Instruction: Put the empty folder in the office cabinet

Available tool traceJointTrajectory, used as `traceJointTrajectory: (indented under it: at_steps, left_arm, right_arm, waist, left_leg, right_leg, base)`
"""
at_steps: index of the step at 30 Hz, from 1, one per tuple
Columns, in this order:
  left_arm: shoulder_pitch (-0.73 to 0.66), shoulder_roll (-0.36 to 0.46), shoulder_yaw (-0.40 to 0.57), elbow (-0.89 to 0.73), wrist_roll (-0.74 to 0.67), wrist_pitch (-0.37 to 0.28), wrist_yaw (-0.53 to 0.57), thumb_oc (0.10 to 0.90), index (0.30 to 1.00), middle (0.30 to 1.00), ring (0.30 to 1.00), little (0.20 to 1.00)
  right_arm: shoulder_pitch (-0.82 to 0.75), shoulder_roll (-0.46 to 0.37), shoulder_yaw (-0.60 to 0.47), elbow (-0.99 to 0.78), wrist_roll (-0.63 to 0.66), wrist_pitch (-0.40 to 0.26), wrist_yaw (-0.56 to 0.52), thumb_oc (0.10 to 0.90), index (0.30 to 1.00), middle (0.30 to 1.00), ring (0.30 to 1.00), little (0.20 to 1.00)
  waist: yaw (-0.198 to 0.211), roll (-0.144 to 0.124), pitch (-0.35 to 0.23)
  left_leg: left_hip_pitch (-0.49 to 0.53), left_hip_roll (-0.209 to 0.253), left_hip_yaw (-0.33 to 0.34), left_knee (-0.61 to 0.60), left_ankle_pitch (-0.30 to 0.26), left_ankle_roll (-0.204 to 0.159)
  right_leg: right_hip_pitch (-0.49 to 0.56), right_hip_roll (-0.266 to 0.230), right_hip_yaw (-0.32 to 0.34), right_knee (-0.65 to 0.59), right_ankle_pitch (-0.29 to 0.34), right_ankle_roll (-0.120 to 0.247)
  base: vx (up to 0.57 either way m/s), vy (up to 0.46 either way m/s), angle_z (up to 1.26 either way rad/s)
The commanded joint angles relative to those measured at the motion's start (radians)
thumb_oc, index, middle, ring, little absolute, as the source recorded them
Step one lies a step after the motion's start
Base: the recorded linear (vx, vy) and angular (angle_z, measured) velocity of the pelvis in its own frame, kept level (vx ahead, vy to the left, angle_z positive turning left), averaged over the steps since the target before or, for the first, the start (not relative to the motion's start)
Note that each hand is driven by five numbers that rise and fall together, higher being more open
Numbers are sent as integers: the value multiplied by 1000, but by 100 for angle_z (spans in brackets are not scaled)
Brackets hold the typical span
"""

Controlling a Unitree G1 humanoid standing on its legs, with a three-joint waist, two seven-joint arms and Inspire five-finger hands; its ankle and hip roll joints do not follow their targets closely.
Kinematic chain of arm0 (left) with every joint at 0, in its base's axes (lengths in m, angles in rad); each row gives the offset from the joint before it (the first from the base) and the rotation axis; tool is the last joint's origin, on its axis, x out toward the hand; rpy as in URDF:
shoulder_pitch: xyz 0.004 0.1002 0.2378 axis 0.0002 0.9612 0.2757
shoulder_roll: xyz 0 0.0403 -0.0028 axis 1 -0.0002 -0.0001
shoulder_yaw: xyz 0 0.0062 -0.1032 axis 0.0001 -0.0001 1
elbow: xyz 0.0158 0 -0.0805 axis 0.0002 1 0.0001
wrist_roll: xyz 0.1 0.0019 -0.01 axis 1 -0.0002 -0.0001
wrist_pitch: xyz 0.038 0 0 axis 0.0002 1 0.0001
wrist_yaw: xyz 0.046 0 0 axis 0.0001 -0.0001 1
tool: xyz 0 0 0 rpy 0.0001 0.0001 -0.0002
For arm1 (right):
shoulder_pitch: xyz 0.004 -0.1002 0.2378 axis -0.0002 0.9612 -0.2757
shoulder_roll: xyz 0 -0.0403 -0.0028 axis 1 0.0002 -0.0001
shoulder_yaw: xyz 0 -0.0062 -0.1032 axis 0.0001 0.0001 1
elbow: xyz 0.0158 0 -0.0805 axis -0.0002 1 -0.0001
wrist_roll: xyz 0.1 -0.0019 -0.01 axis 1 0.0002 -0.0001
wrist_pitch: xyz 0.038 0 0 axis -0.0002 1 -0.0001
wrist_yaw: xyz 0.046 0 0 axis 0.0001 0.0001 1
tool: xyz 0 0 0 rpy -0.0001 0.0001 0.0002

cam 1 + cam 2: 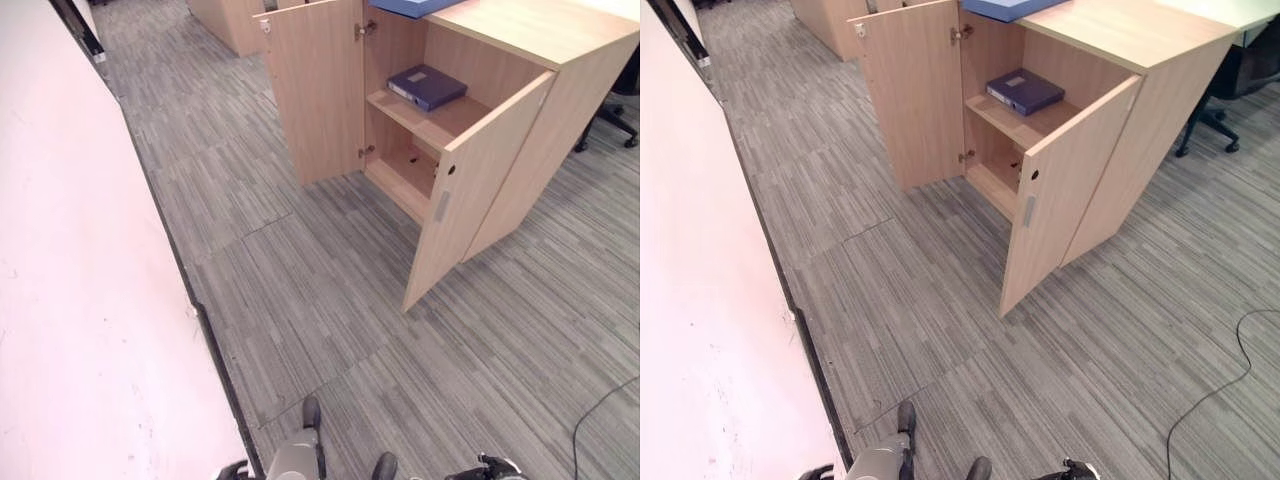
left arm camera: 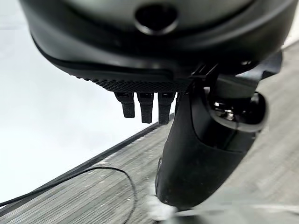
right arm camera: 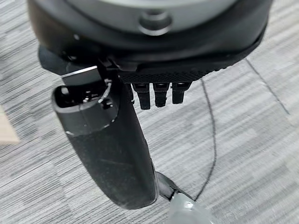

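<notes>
A: Where the cabinet stands open, what lies inside?

B: One dark blue folder (image 1: 427, 86) lies flat on the upper shelf (image 1: 440, 120) of the wooden office cabinet (image 1: 520, 60), with a pale label on its cover. It sits toward the back of the shelf, touching nothing but the board beneath it.

A: And below that shelf?

B: The lower compartment (image 1: 410, 170) shows bare wood.

A: How do the doors stand?

B: Both are swung wide. The left door (image 1: 315, 90) stands out toward the wall side, the right door (image 1: 480, 190) angles out over the carpet and carries a small grey handle (image 1: 442, 206).

A: Anything on top of the cabinet?

B: A second, lighter blue folder (image 1: 415, 7) lies on the top at its far corner, partly cut off by the frame.

A: What of the hands?

B: The left hand (image 2: 149, 105) shows in its own wrist view, fingers hanging straight and relaxed with the thumb beside them, holding nothing. The right hand (image 3: 156, 93) in its wrist view is the same: fingers loose and straight, nothing between them and the thumb.

A: And around the cabinet?

B: Grey striped carpet (image 1: 330, 300) runs under it. A white wall (image 1: 80, 300) with a dark skirting strip borders the carpet on the left, and an office chair's wheeled base (image 1: 610, 120) shows beyond the cabinet on the right.
</notes>
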Motion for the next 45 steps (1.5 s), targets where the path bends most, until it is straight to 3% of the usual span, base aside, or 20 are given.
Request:
traceJointTrajectory:
  at_steps: [1,4,8,9,10,11,12,13,14,17,19,20,21,22,24,26,30,33,39,45]
  left_arm:
    - [2,-3,5,-4,-43,-15,8,800,900,900,900,900]
    - [16,-2,13,8,-33,-13,7,800,900,900,900,900]
    - [19,11,19,19,-20,-10,8,800,900,900,900,900]
    - [18,14,16,12,-19,-11,6,800,900,900,900,900]
    - [10,20,-3,-10,-5,-15,1,800,900,900,900,900]
    - [10,20,-3,-10,-5,-15,1,800,900,900,900,900]
    - [1,26,-19,-27,2,-16,-2,800,900,900,900,900]
    - [1,26,-19,-27,2,-16,-2,800,900,900,900,900]
    - [-3,30,-29,-47,-1,-16,-3,800,900,900,900,900]
    - [-1,48,-38,-64,0,-15,-1,800,900,900,900,900]
    - [5,62,-46,-84,-4,-19,3,800,900,900,900,900]
    - [-2,72,-47,-87,-5,-22,14,800,900,900,900,900]
    - [-2,72,-46,-86,-5,-22,14,800,900,900,900,900]
    - [-5,80,-47,-87,-5,-22,19,800,900,900,900,900]
    - [-12,85,-50,-74,-2,-19,31,800,900,900,900,900]
    - [-15,88,-45,-51,11,-12,36,800,900,900,900,900]
    - [-14,91,-34,-18,42,-4,27,800,900,900,900,900]
    - [6,70,-25,-1,49,-6,28,800,900,900,900,900]
    - [21,49,3,5,8,-5,25,800,900,900,900,900]
    - [-29,50,-67,-97,3,-21,14,800,900,900,900,900]
  right_arm:
    - [37,-25,-11,37,-15,-7,-9,800,900,900,900,900]
    - [43,-19,-18,43,-18,-2,-2,800,900,900,900,900]
    - [59,0,-15,57,-45,11,11,800,900,900,900,900]
    - [59,4,-12,59,-51,14,16,800,900,900,900,900]
    - [49,5,-15,48,-48,15,22,800,900,900,900,900]
    - [50,6,-15,48,-48,15,22,800,900,900,900,900]
    - [45,3,-23,34,-41,13,26,800,900,900,900,900]
    - [45,3,-23,33,-41,14,26,800,900,900,900,900]
    - [32,-1,-21,27,-49,17,26,800,900,900,900,900]
    - [9,7,20,-27,-57,6,28,800,900,900,900,900]
    - [-9,30,83,-120,-41,-20,39,800,900,900,900,900]
    - [-22,37,128,-203,-17,-35,52,800,900,900,900,900]
    - [-22,37,129,-205,-16,-34,52,800,900,900,900,900]
    - [-32,37,154,-256,-7,-40,58,800,900,900,900,900]
    - [-63,42,198,-321,-1,-41,58,800,900,900,900,900]
    - [-93,36,229,-372,15,-35,61,800,900,900,900,900]
    - [-83,34,220,-380,27,-33,70,800,900,900,900,900]
    - [-62,39,214,-329,21,-35,65,800,900,900,900,900]
    - [-9,23,152,-199,3,-25,59,800,900,900,900,900]
    - [25,8,96,-99,15,-18,46,800,900,900,900,900]
  waist:
    - [13,15,-51]
    - [23,25,-74]
    - [46,12,-107]
    - [54,6,-115]
    - [63,-7,-137]
    - [64,-8,-137]
    - [61,-8,-140]
    - [62,-11,-139]
    - [50,-6,-128]
    - [38,-12,-114]
    - [18,2,-88]
    - [1,11,-57]
    - [2,12,-56]
    - [-6,14,-33]
    - [-20,14,5]
    - [-40,-24,21]
    - [-67,-61,19]
    - [-64,-69,-13]
    - [-68,-39,-73]
    - [-87,-44,-89]
  left_leg:
    - [2,42,23,1,-68,10]
    - [15,34,20,1,-28,3]
    - [41,-23,6,1,-15,27]
    - [48,-50,-2,1,-28,40]
    - [79,-132,-14,1,-84,80]
    - [79,-135,-13,1,-85,81]
    - [120,-202,-28,1,-128,118]
    - [120,-206,-27,1,-130,121]
    - [163,-276,-55,1,-169,163]
    - [190,-325,-80,1,-201,194]
    - [217,-314,-119,1,-211,201]
    - [236,-297,-151,1,-203,197]
    - [236,-296,-149,1,-204,195]
    - [248,-289,-168,1,-202,194]
    - [256,-279,-192,1,-190,190]
    - [288,-317,-237,1,-220,182]
    - [322,-361,-302,1,-249,183]
    - [338,-385,-337,1,-286,190]
    - [429,-290,-358,1,-352,164]
    - [423,-227,-326,89,-374,114]
  right_leg:
    - [99,-76,-11,24,-104,159]
    - [119,-84,-4,15,-107,165]
    - [144,-158,-5,25,-100,196]
    - [142,-188,-8,44,-95,209]
    - [121,-280,-16,140,-63,246]
    - [120,-284,-16,144,-64,248]
    - [85,-370,-23,285,6,261]
    - [82,-376,-21,290,5,264]
    - [32,-459,-4,469,129,262]
    - [-22,-500,37,613,208,261]
    - [-137,-448,105,686,140,214]
    - [-229,-351,159,665,61,178]
    - [-230,-350,161,666,59,176]
    - [-270,-297,174,632,28,163]
    - [-341,-193,175,501,54,144]
    - [-399,-107,201,260,154,184]
    - [-444,-68,233,106,259,223]
    - [-371,-66,203,22,268,204]
    - [-342,-55,152,118,181,166]
    - [-269,-36,138,116,101,143]
  base:
    - [257,187,16]
    - [251,175,5]
    - [330,271,-18]
    - [350,433,-4]
    - [352,438,8]
    - [418,601,20]
    - [169,278,27]
    - [305,556,29]
    - [145,305,33]
    - [158,292,43]
    - [92,45,59]
    - [50,-68,65]
    - [36,-131,63]
    - [-41,-109,59]
    - [7,-170,46]
    - [225,-184,28]
    - [301,-135,59]
    - [287,-141,79]
    - [427,-206,27]
    - [290,-220,24]
